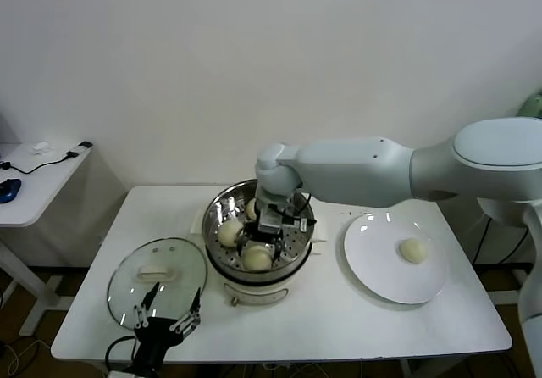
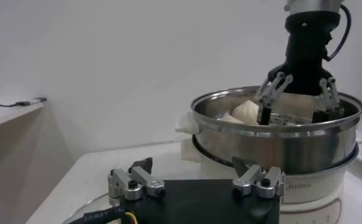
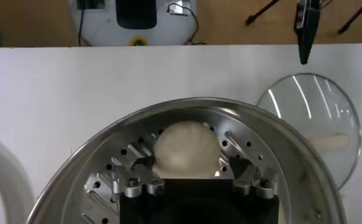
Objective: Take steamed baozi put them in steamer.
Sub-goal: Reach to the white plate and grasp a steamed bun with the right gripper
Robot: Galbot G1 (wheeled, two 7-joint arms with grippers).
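right gripper spread in steamer | baozi between fingers

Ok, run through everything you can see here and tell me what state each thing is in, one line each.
Steamer: uncovered, three buns on its perforated tray.
Bun under the right gripper: resting on the tray between the open fingers, not gripped.
Last bun: alone on the plate.
Plate: flat on the table, right of the steamer.
Glass lid: off, lying flat, left of the steamer.
Right gripper: open, inside the steamer.
Left gripper: open, idle, over the lid.
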